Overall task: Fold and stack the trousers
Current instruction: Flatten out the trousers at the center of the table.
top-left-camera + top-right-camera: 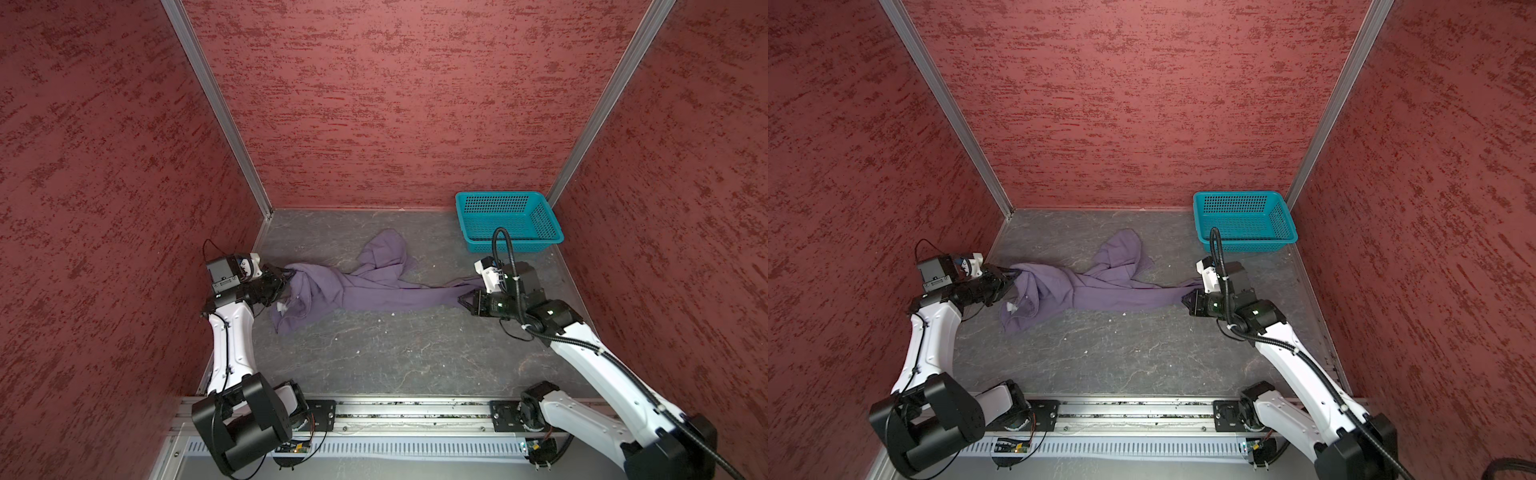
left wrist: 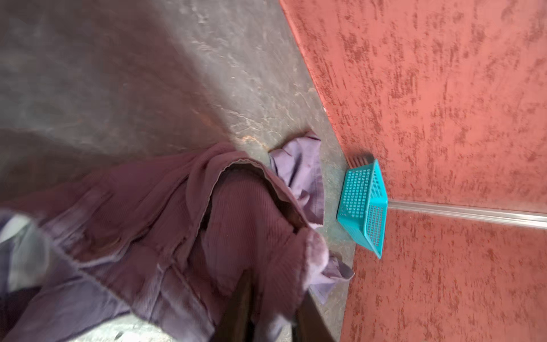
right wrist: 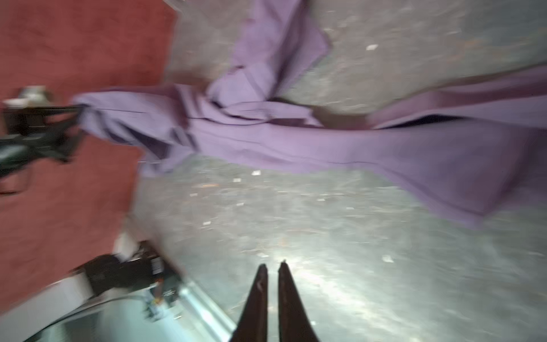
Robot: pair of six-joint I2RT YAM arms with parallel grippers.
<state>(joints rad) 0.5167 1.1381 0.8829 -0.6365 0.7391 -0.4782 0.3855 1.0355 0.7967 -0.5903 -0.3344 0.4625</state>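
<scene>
Crumpled lavender trousers (image 1: pixel 374 291), stretched lengthwise

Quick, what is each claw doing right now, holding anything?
Left gripper: cloth of the trousers lies between its fingers; whether it grips cannot be told.
Right gripper: slightly open, nothing between its fingers.

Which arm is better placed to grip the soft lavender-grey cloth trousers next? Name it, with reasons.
Left, probably. The left gripper has the trousers' bunched cloth between its fingers in its wrist view. The right gripper shows only bare grey tabletop between its fingers, the cloth clear of them.
</scene>
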